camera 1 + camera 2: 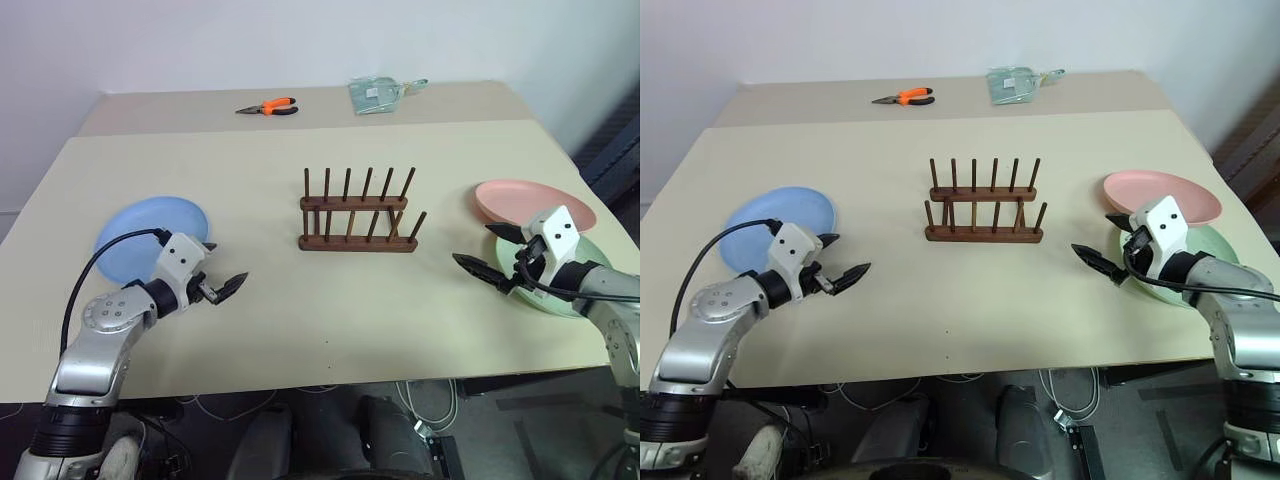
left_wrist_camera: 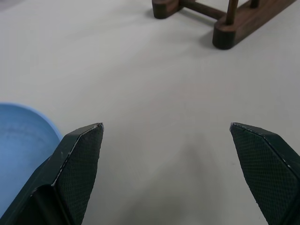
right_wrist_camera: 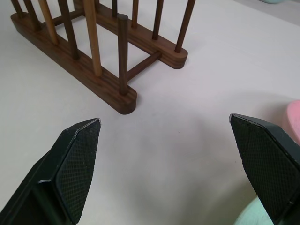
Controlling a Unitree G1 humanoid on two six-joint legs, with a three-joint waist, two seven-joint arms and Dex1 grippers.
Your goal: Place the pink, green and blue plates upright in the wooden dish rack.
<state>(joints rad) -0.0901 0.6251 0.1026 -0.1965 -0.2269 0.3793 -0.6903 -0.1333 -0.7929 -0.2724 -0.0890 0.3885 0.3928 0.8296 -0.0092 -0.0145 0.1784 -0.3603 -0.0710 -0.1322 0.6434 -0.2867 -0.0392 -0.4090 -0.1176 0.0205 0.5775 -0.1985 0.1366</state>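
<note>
The left gripper [image 1: 228,284] is held low over the table [image 1: 300,320], angled inward toward the wooden dish rack [image 1: 358,212], its fingers spread wide with nothing gripped. The blue plate [image 1: 140,235] lies flat just behind it. The right gripper [image 1: 482,262] is mirrored on the other side, jaws likewise fully parted and empty, above the green plate [image 1: 585,300], on whose far edge the pink plate [image 1: 525,200] rests.

Dish rack [image 1: 357,214] is dark, smooth wood; blue plate [image 1: 150,236], pink plate [image 1: 533,201] and green plate [image 1: 597,255] look matte; table [image 1: 300,320] is matte beige.
</note>
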